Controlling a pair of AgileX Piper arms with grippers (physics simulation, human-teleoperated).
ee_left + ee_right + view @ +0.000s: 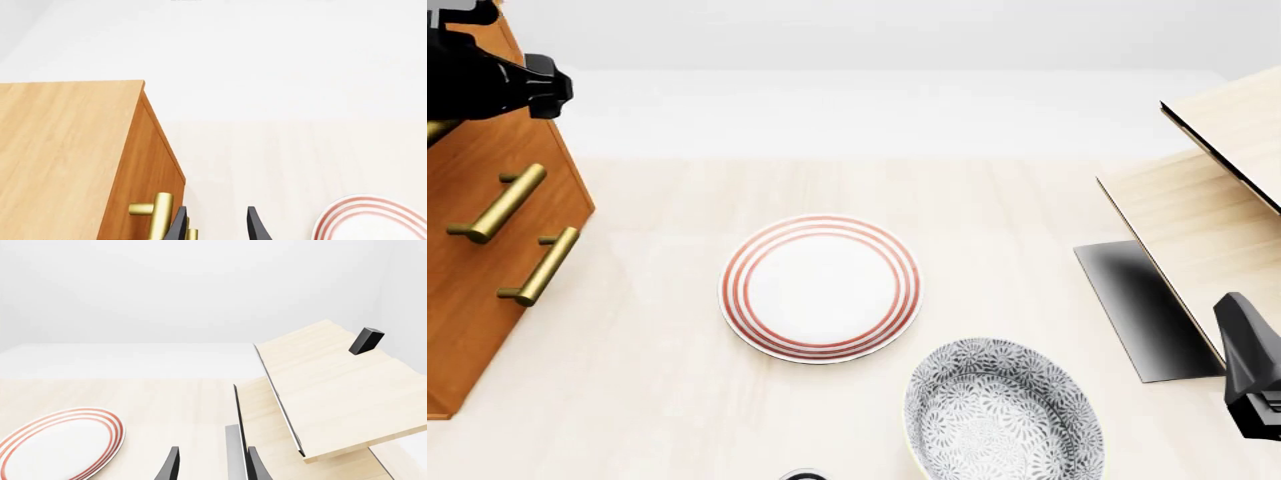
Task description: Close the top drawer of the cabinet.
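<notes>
1. The cabinet [487, 250] is standing at the table's [667, 380] left edge, well left of the red-ringed plate [821, 288]. The top drawer [143, 165] is hard to judge: the front view is hiding it behind the left arm, so whether it is fully home is unclear.
2. The closing push looks to be in hand. The left gripper [217, 227] is hovering with fingers parted, empty, just beside a brass handle [157, 217].
3. Next, it probably needs pressing squarely on the drawer front, toward the cabinet.
4. The right gripper [212, 465] is idling open, far right of the cabinet, by pale furniture [1214, 220].
5. The table is pale wood; the room behind is plain white.
</notes>
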